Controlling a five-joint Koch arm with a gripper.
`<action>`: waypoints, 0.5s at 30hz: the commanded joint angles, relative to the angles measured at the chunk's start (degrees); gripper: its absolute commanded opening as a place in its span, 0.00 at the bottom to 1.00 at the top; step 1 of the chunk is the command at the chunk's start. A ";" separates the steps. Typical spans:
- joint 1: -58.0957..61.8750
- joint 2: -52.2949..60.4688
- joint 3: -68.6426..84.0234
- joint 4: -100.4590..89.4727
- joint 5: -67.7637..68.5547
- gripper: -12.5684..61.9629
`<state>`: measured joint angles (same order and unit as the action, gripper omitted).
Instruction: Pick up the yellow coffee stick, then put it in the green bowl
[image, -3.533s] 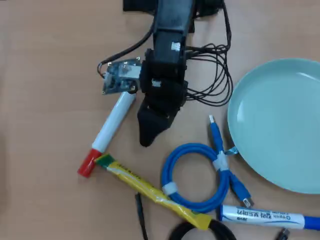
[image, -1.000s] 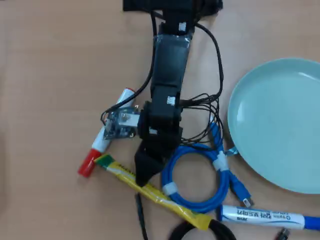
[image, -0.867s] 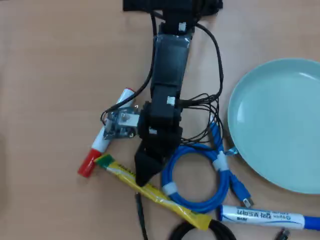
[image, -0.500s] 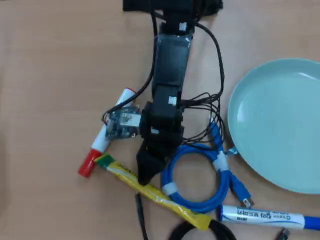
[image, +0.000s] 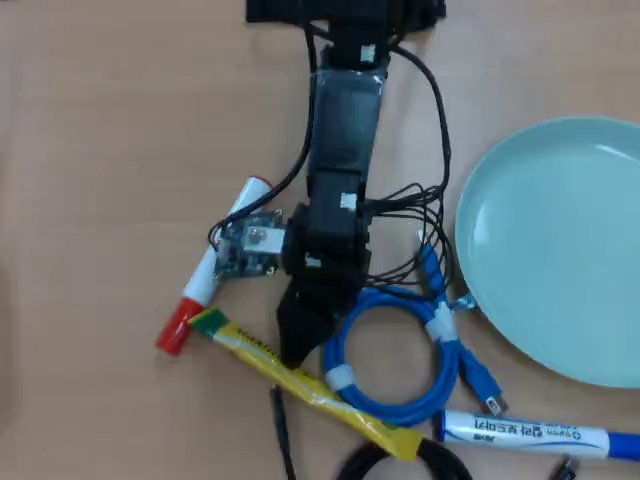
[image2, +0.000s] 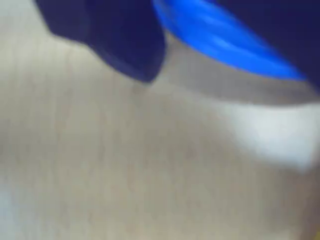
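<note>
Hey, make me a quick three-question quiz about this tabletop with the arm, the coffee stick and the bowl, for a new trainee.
1. True or false: the yellow coffee stick already lies in the green bowl.
2. In the overhead view, what lies between the coffee stick and the bowl? A) the coiled blue cable B) the red-capped marker C) nothing
3. Fill in: in the overhead view, the gripper is right over the ____.

Key
1. False: it lies on the table, left of the bowl.
2. A
3. Coffee stick, near its middle; whether the jaws are open cannot be told.
</note>
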<state>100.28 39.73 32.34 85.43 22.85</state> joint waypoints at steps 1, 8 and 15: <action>0.70 0.00 -4.83 -2.55 0.00 0.88; 0.18 -1.67 -3.25 -0.53 -3.60 0.88; 1.23 -1.76 -3.87 -0.18 -6.06 0.88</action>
<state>100.72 37.79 30.67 85.17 18.72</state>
